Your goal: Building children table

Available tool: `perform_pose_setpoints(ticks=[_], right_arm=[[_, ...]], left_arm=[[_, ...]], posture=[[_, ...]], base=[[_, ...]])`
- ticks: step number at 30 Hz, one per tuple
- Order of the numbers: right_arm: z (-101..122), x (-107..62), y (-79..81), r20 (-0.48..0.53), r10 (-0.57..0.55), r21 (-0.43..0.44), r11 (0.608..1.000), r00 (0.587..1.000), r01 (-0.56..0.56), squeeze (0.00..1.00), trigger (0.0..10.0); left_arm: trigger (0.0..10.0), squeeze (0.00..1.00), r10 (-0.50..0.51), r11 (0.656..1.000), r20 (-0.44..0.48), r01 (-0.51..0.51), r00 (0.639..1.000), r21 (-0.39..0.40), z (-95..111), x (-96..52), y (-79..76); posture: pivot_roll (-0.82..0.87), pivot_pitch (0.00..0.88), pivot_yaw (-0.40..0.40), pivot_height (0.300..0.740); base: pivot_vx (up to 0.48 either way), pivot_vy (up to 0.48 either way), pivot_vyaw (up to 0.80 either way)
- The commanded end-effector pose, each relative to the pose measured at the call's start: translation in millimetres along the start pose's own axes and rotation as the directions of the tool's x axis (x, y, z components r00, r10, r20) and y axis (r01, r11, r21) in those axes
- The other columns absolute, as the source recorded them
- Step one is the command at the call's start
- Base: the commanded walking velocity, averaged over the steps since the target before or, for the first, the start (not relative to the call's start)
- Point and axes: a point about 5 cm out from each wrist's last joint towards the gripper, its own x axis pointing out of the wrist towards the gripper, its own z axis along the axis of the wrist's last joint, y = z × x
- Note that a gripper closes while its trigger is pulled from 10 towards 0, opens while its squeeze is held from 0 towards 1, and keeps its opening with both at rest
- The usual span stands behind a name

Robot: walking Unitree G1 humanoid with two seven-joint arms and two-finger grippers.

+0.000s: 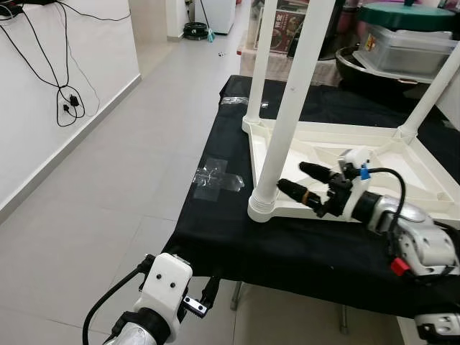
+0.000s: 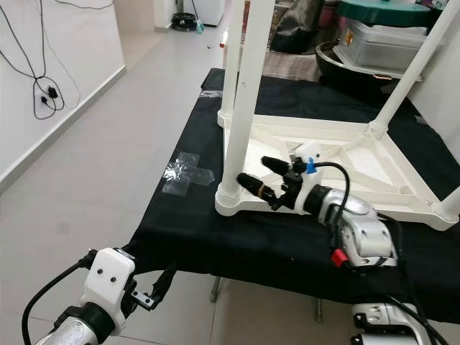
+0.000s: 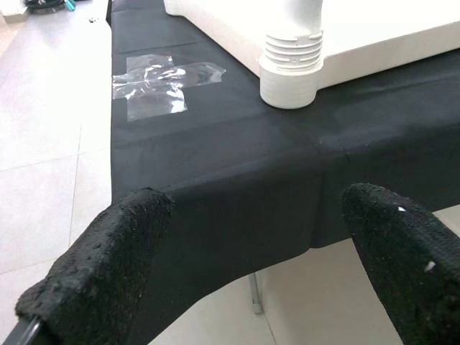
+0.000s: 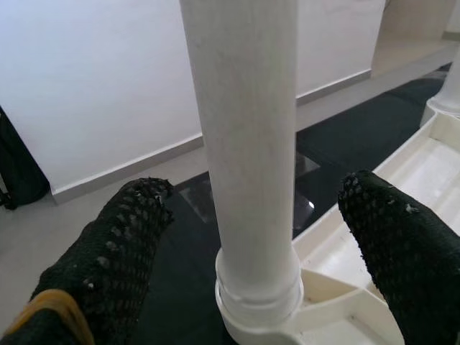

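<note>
The right gripper (image 1: 307, 181) reaches toward the near corner leg (image 1: 287, 108) of the upturned children's table (image 1: 359, 154), its two black fingers spread wide on either side of the white post without touching it, just above the ribbed socket (image 3: 291, 68) where the leg meets the tabletop frame. The white table lies legs-up on a black-draped bench (image 1: 237, 237), with a cross of clear tape (image 1: 215, 178) just beside that same corner. To seat the leg well, the fingers would best close squarely around the post, low near the socket, and keep it upright while pressing or turning. The left gripper (image 3: 244, 251), fingers also parted, is at the near bench edge, short of that corner.
</note>
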Motion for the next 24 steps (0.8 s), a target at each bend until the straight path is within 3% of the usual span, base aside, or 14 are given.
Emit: perform_pose_setpoints(ticks=[1,24], right_arm=[[0,5.2,-1.4,0.005,0.009,-0.022,1.0,1.0,-0.009,0.0,10.0],[24,38.7,-1.3,0.121,0.02,-0.065,0.998,0.992,-0.013,0.0,10.0]], left_arm=[[10.0,0.0,-0.01,1.0,0.003,0.01,1.0,0.007,2,-0.3,-1.3],[10.0,0.0,-0.031,0.999,-0.001,0.031,1.0,0.011,2,0.8,-4.2]], posture=[[0.13,0.126,-0.112,0.74],[0.13,0.141,-0.117,0.74]], base=[[0.0,0.0,0.0],[0.0,0.0,0.0]])
